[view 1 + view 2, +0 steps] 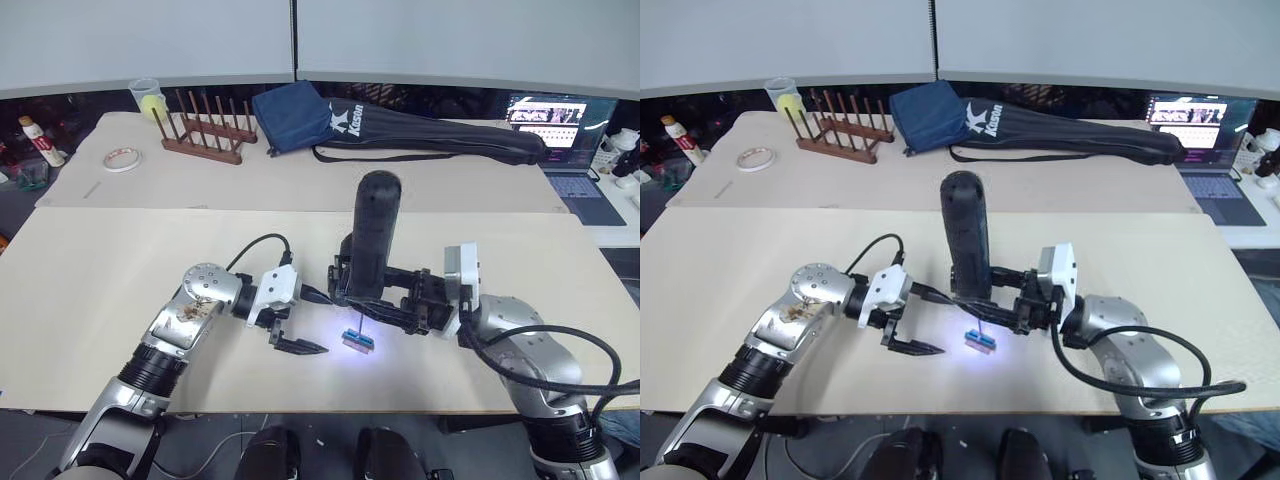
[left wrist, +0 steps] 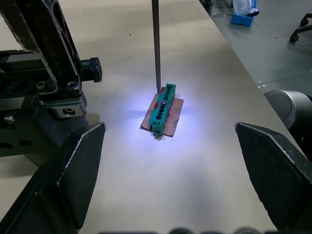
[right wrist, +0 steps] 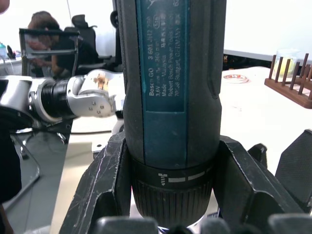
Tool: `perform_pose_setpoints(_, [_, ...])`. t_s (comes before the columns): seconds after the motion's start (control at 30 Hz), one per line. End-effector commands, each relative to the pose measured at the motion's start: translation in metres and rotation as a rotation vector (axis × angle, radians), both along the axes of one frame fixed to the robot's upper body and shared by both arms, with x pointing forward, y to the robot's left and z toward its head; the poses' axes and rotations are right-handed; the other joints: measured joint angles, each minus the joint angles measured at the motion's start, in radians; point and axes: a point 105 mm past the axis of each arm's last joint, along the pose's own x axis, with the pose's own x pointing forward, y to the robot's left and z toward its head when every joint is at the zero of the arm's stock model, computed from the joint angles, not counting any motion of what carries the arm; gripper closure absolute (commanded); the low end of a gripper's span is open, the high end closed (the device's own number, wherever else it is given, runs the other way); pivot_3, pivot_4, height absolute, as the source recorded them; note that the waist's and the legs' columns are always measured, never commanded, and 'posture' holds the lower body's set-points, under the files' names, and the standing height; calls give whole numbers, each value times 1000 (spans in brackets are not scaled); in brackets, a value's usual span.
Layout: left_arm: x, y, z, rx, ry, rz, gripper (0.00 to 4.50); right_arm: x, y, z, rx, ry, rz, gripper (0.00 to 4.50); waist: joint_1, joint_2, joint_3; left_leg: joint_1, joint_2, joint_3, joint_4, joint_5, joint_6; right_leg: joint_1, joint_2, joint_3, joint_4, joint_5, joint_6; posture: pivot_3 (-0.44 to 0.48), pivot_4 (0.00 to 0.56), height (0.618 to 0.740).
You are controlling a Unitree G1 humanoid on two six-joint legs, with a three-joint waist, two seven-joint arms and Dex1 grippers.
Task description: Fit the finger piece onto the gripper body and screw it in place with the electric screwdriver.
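Note:
My right gripper (image 1: 368, 295) is shut on the electric screwdriver (image 1: 375, 235), a thick black barrel held upright over the near middle of the table. Its thin silver bit (image 2: 156, 44) points down, and the tip touches one end of a small green block (image 2: 163, 108). The block lies on a thin copper plate in the tool's bluish light. My left gripper (image 1: 320, 322) hangs open just left of the block, its fingers (image 2: 80, 175) spread wide and pointing toward it, touching nothing. The finger piece and the gripper body are in view.
On the far table stand a wooden peg rack (image 1: 205, 130), a blue pouch (image 1: 295, 115), a long black zipped bag (image 1: 430, 135), a tape roll (image 1: 122, 158) and a cup (image 1: 147, 97). A laptop (image 1: 560, 135) sits at the far right. The table's front edge runs close below the grippers.

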Motion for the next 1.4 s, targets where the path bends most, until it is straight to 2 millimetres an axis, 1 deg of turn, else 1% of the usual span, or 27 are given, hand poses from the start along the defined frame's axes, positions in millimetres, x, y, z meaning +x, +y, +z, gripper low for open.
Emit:
perform_pose_setpoints(0.03, [-2, -5, 5, -9, -38, -32, 0, -7, 0, 16, 30, -55, 14, 2584, 0, 0, 0, 0, 0, 0, 0, 0, 0, 0, 0, 0, 0, 0, 0, 0, 150, 740])
perform_pose_setpoints(0.5, [-3, -4, 4, -1, -45, -43, 0, -6, 6, 11, 31, -70, 4, 2584, 1, 0, 0, 0, 0, 0, 0, 0, 0, 0, 0, 0, 0, 0, 0, 0, 150, 740])
perform_pose_setpoints(1.23, [-2, -4, 6, -2, -52, -32, 0, -7, 7, 4, 12, -67, 5, 2584, 0, 0, 0, 0, 0, 0, 0, 0, 0, 0, 0, 0, 0, 0, 0, 0, 150, 740])
perform_pose_setpoints(1.4, [-2, -3, 6, 0, -52, -32, 0, -7, 7, 8, 19, -79, 6, 2584, 1, 0, 0, 0, 0, 0, 0, 0, 0, 0, 0, 0, 0, 0, 0, 0, 150, 740])
